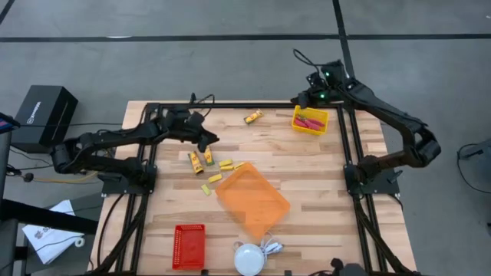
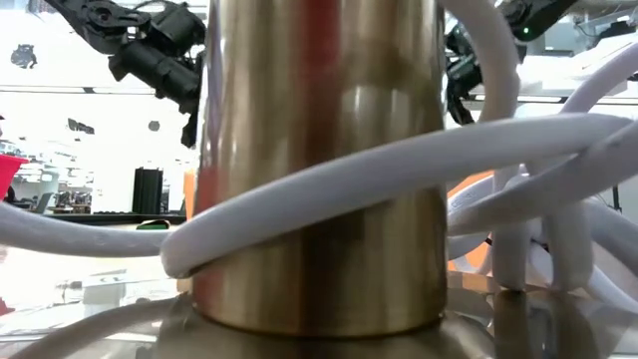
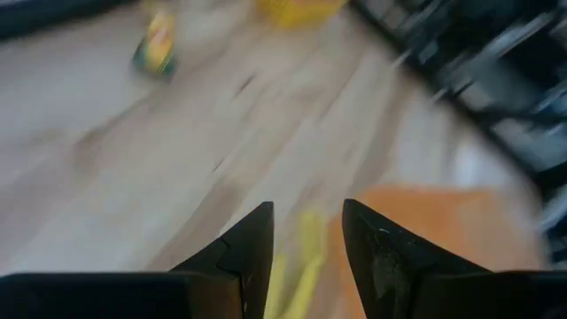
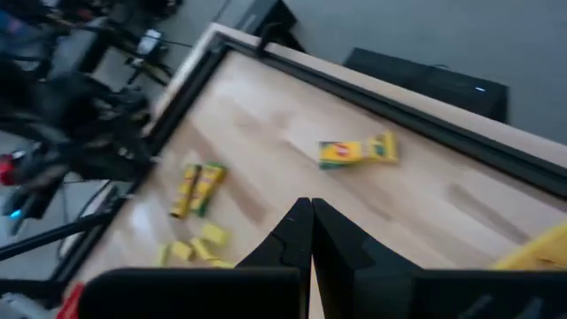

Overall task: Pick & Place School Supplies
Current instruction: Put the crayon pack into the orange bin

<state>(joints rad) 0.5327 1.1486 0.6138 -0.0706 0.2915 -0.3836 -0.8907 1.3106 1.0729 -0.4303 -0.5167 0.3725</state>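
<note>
Left gripper hovers over the loose yellow blocks beside the orange tray, jaws part-open and empty, likely lining up a pick. Right gripper moving beside the yellow bin, fingers fully closed, holding nothing.

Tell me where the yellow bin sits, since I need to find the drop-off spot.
In the high view the yellow bin sits at the table's far right corner, just below the right hand, with red items inside.

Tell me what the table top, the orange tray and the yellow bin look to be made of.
Table top: pale wood, matte, with visible plank seams and grain.
Orange tray: likely plastic, slightly translucent, smooth uniform colour.
Yellow bin: probably moulded plastic, opaque, with thin straight walls; it holds red-handled items.
</note>
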